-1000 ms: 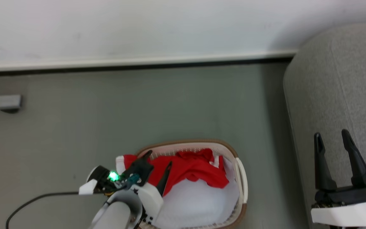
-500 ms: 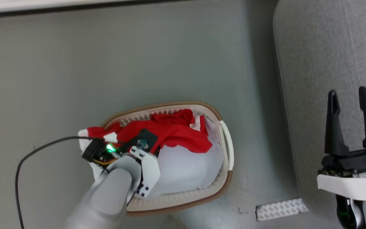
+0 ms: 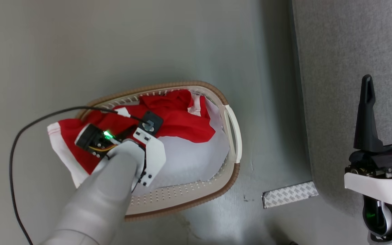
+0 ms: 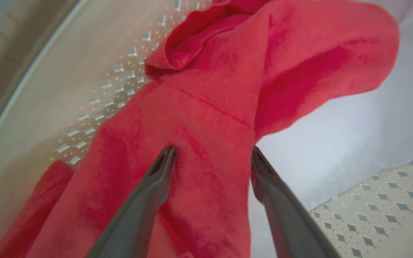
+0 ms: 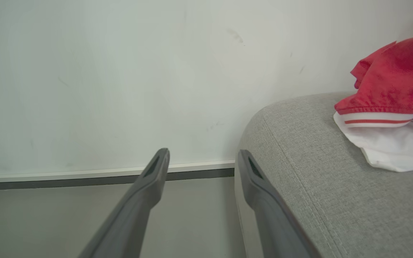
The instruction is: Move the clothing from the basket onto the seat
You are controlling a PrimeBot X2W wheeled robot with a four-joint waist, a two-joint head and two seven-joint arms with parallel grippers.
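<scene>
Red clothing (image 3: 179, 117) lies in the basket (image 3: 185, 197), which stands on the floor (image 3: 148, 41) just left of the seat (image 3: 335, 68). One end of the red fabric hangs over the basket's left rim. The rest runs across the far half of the basket, on top of white fabric (image 3: 189, 160). A separate red-and-white garment (image 5: 389, 89) already lies on the seat.

The left gripper (image 4: 212, 148) is inside the basket and points down at the clothing. Its fingers are apart. In the left wrist view, a band of red fabric runs away from the wrist between the two tips, so its long axis lies along the fingers, not across them. The left tip sits on red fabric. The right tip sits at the edge where red meets white. Whether either tip presses in cannot be told.

The right gripper (image 3: 384, 76) hangs over the seat's near edge, well apart from the basket, with its fingers apart and nothing between them.

Assessment: the left arm is the nearer one, and the step in hand is the pick. The band is already straddled, so closing should gather it. The tip on the white side may catch the white fabric as well.
</scene>
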